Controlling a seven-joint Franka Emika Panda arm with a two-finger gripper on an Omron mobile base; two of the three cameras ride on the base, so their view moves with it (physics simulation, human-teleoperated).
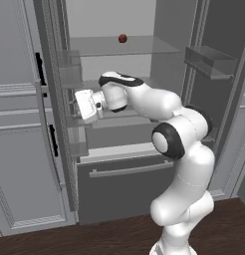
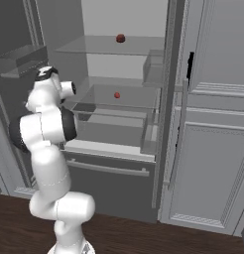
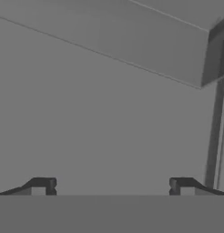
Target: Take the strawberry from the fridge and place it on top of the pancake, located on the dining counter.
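The fridge point(image 1: 125, 185) stands in front of me with both upper doors swung open. A small dark red round item point(image 1: 123, 38) lies on its top glass shelf point(image 2: 120, 38). A smaller, brighter red item point(image 2: 117, 95) sits on the shelf below; I cannot tell which of them is the strawberry. My gripper point(image 1: 78, 107) is at the height of the lower shelf, turned left toward the inner side of the left door. It is open point(image 3: 111, 185) with nothing between its fingertips, and faces a flat grey wall. The pancake and the dining counter are out of view.
Door bins point(image 1: 70, 74) hang on the left door close to my hand, and another bin point(image 1: 210, 61) is on the right door. The lower drawer has a horizontal bar point(image 2: 108, 168). Light grey panelled cabinets point(image 2: 213, 149) flank the fridge. The floor point(image 1: 69, 241) is dark wood.
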